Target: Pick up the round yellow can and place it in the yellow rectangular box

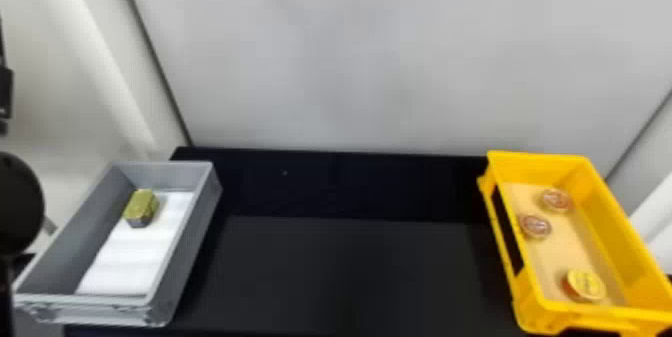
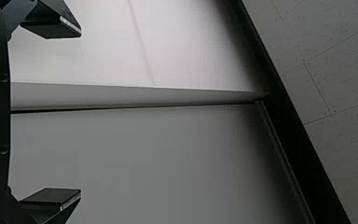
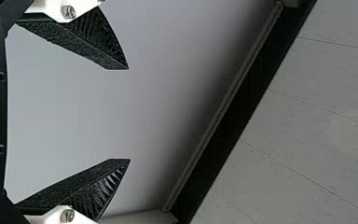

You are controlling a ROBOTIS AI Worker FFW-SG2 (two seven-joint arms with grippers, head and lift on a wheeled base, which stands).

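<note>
In head view, yellow can (image 1: 587,285) inside

From up on the head, we look ahead and down at the table (image 1: 345,271). From each wrist, we look past close fingers (image 2: 51,197) to pale walls (image 2: 135,163) and tiles (image 2: 340,74). All three views share pale walls; both wrist views share tiles.

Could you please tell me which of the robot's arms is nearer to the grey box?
Left, it seems: the left arm is at the head view's left edge, close beside the grey box, while the right pincer faces wall and ceiling; its distance I can't tell.
</note>
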